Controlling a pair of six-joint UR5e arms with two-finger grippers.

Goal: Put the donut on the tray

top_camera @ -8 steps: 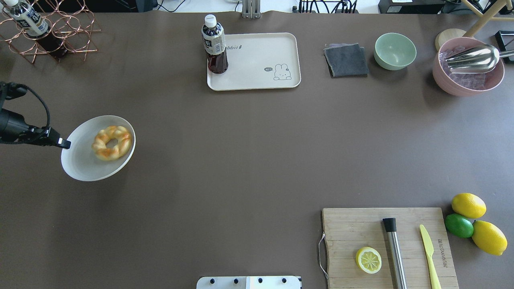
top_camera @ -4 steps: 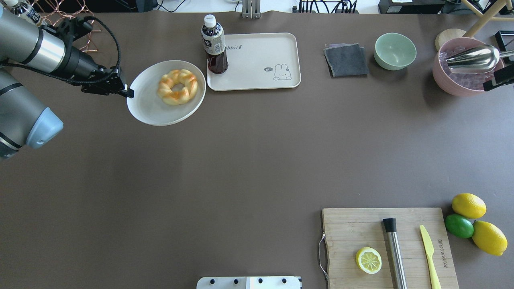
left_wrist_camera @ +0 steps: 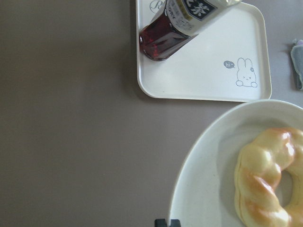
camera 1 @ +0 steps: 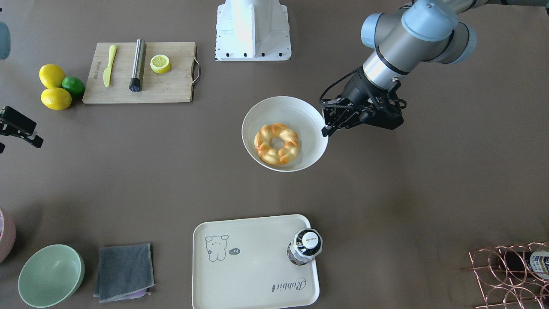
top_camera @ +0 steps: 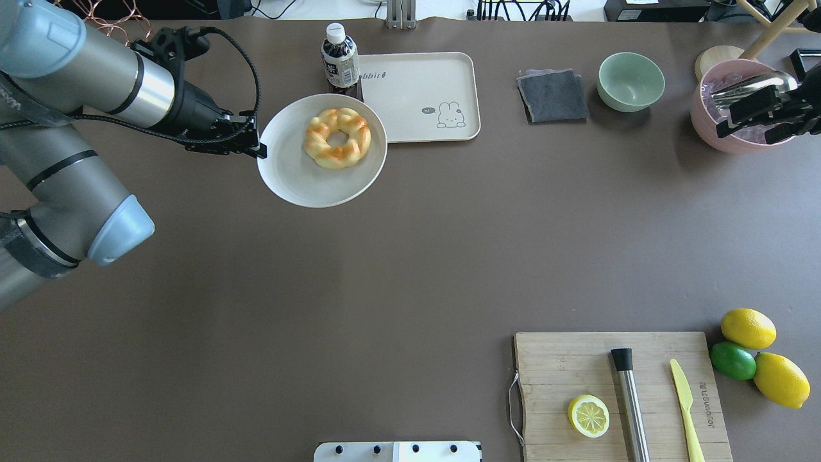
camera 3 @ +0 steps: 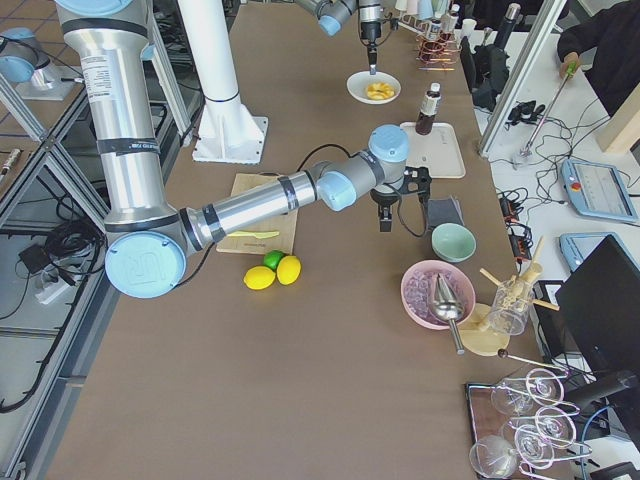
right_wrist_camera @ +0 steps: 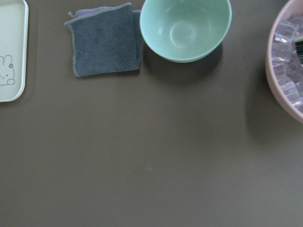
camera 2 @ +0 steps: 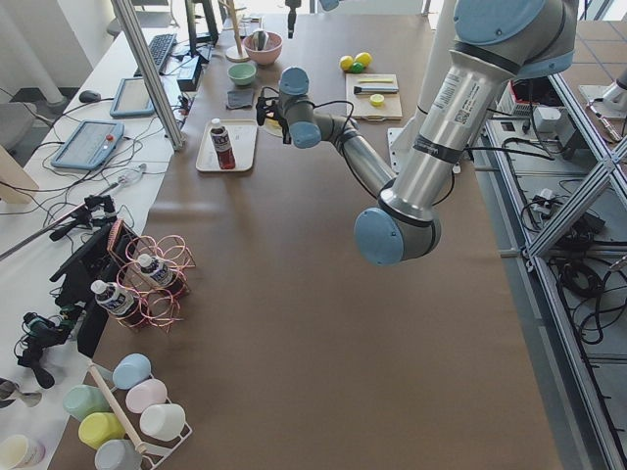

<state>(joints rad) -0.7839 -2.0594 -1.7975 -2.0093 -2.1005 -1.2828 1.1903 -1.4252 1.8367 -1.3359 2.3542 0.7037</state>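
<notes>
Upper left in the overhead view, the left hand is clamped on the rim of the white bowl, holding it seemingly level so the donut inside cannot slide out short of the tray.

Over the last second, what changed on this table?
The left pincer, gripping the round white bowl's rim, carried it with the twisted golden donut forward and rightward toward the cream rabbit tray. The right pincer came into view at the far right. Dark tea bottle, tray and wooden cutting board stayed put.
</notes>
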